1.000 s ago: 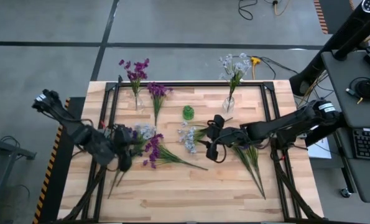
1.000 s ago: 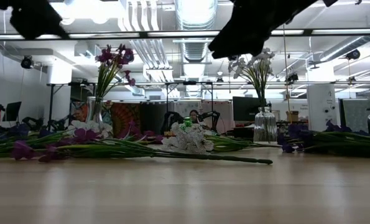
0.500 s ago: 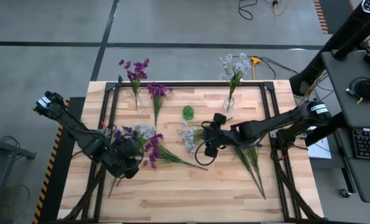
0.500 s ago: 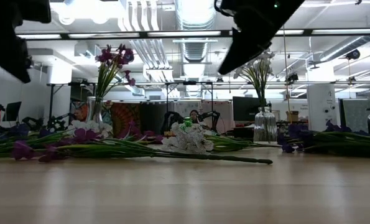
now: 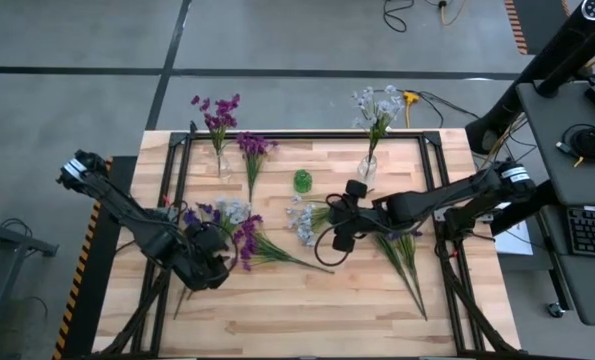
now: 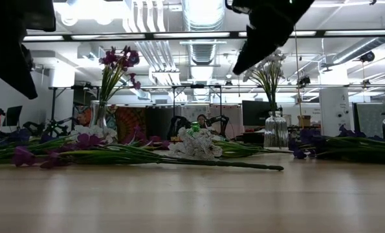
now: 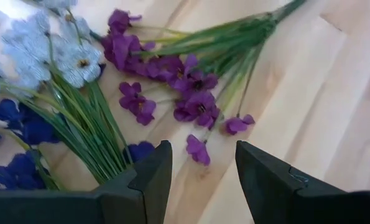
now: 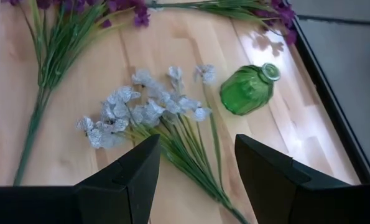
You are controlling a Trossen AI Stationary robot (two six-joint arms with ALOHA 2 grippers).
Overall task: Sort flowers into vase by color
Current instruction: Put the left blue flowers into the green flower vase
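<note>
Both arms look lined up for picks. The left gripper (image 7: 200, 177) hangs with fingers spread and empty right over the loose magenta-purple flower sprig (image 7: 194, 87) lying flat on the wooden table (image 5: 307, 300), probably because it goes with the clear glass vase of purple blossoms (image 5: 220, 150) at the back. The right gripper (image 8: 197, 171), also spread wide and holding nothing, hovers above the pale white-blue flower sprig (image 8: 144, 112) beside the small green glass bottle (image 8: 250, 90). Its likely home, I'd guess, is the clear vase of pale flowers (image 5: 369, 160).
</note>
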